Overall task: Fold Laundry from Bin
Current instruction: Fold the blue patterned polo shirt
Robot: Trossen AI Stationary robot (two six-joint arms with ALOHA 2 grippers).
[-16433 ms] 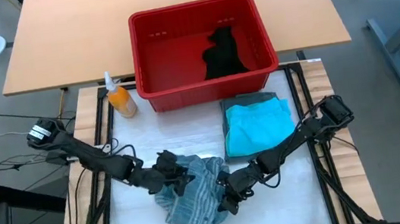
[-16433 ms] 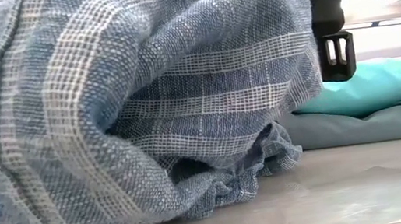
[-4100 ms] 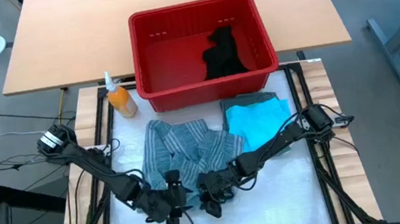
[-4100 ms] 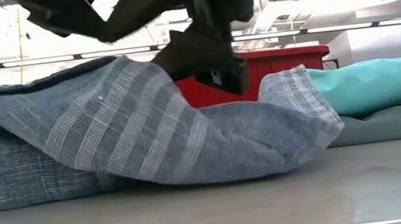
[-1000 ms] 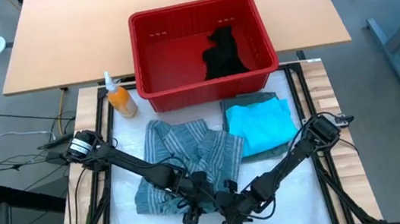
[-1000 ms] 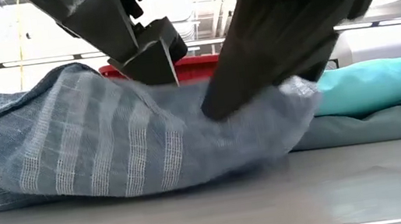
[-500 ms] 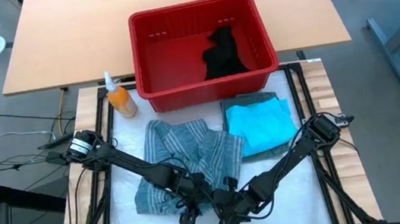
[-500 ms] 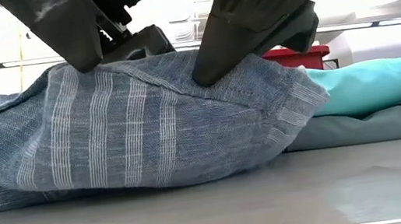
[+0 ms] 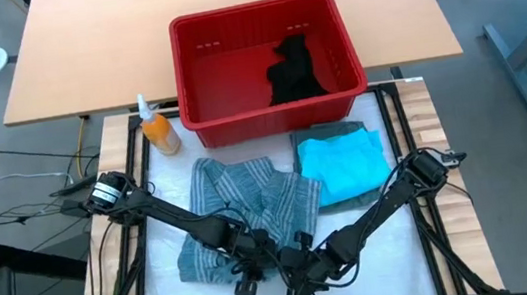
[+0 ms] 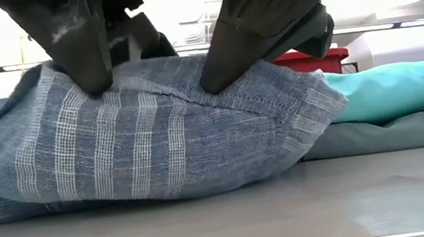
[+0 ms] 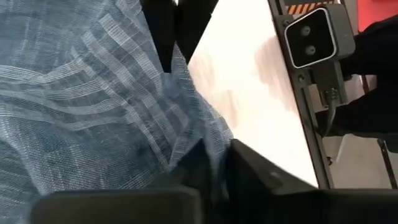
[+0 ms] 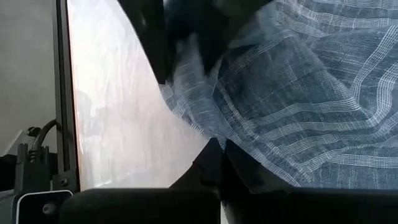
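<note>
The blue-grey striped shirt (image 9: 250, 204) lies spread on the white table top, its near edge bunched up (image 10: 156, 135). My left gripper (image 9: 247, 273) and my right gripper (image 9: 298, 276) stand side by side at that near edge, both shut on the cloth. To the right, a turquoise garment (image 9: 341, 163) rests folded on a grey-green one (image 9: 327, 135). The red bin (image 9: 196, 75) stands at the far side with a black garment (image 9: 294, 71) lying inside it. My left gripper pinches a raised fold of the shirt's near edge (image 11: 198, 127) between its two fingers, slanting down from the near left. The cloth rises to the fingers (image 10: 93, 69) and sags to the table around them. My right gripper pinches the shirt's stitched near hem (image 12: 205, 127) between its two fingers, slanting down from the near right. The hem is lifted a little at the fingers (image 10: 226, 71). The rest of the shirt lies on the table.
An orange spray bottle (image 9: 157, 130) stands left of the bin. A small camera (image 11: 314, 36) sits on the frame at the table's near edge. The wooden table (image 9: 90, 48) carries the bin. Bare white surface (image 9: 387, 253) lies at the near right.
My left gripper has shut on the shirt's near edge and drawn a ridge of cloth up between its fingers. The hem held by my right gripper has come up off the table a little. The far part of the shirt has been spread out toward the bin.
</note>
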